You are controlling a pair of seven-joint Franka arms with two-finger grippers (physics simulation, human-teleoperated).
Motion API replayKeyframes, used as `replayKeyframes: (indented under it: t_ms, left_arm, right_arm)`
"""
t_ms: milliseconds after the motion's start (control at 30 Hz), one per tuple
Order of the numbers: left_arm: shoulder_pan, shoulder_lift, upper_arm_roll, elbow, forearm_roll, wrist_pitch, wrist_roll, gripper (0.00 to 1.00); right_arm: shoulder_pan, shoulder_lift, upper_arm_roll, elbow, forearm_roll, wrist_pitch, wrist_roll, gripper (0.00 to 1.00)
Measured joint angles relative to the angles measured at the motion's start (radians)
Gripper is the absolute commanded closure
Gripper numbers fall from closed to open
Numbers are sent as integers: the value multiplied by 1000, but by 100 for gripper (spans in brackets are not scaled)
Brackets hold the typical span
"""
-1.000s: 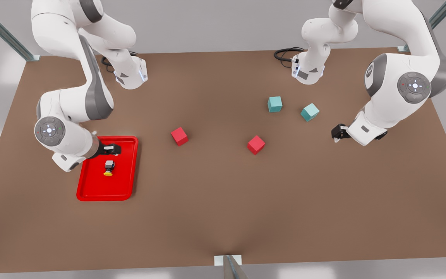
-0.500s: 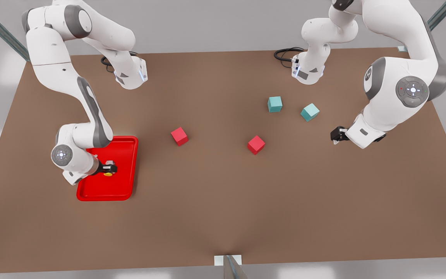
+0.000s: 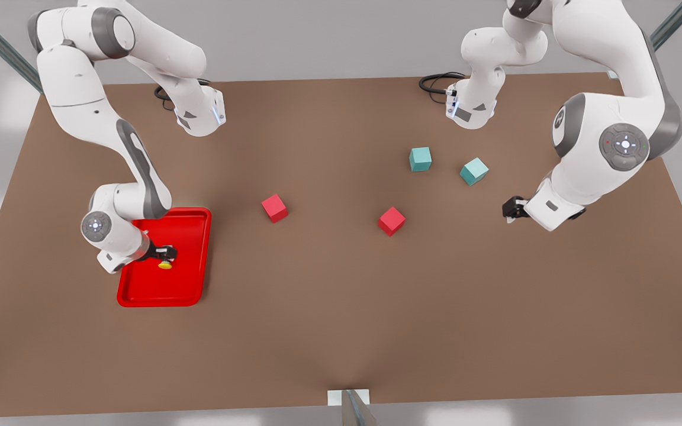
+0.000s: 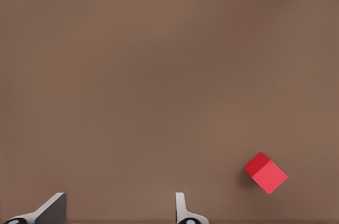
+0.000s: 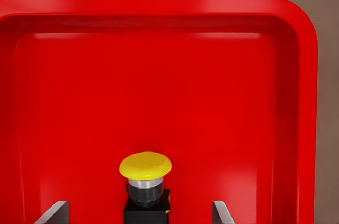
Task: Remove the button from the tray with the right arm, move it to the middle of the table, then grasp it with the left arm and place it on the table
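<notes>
On the brown table (image 3: 341,307), the right gripper (image 3: 165,255) is down inside the red tray (image 3: 190,284) at the front view's left, its fingers (image 5: 58,212) spread wide on either side of the button (image 5: 145,181), which lies on the tray floor with its yellow cap showing, not yet clamped. The left gripper (image 3: 510,209) waits above bare table at the front view's right, fingers (image 4: 50,209) open and holding nothing, near a red cube (image 4: 266,173) and two teal cubes (image 3: 420,158).

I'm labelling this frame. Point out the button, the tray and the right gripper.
button (image 5: 145,165): right wrist view, yellow cap.
tray (image 3: 190,296): front view, near rim.
right gripper (image 3: 166,254): front view, between its fingertips, over the button.
</notes>
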Motion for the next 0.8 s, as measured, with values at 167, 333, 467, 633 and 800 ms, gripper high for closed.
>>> replayKeyframes:
  t_ms: [167, 333, 467, 633, 800]
  left_arm:
    - [0, 2, 0, -4, 1, 1, -1, 0]
    - [-6, 2, 0, -6, 1, 1, -1, 0]
    - [-6, 5, 0, -8, 1, 1, -2, 0]
    - [-8, 5, 0, -13, 1, 2, -2, 0]
    - [-12, 5, 0, -15, 1, 2, -3, 0]
  right_arm:
    - [12, 31, 0, 3, -5, 25, -3, 0]
    - [7, 66, 0, 20, -7, 35, -4, 0]
    - [3, 76, -2, 24, -7, 39, -5, 3]
    - [5, 94, -2, 25, -7, 36, -7, 21]
    - [5, 98, -1, 26, -3, 35, -14, 57]
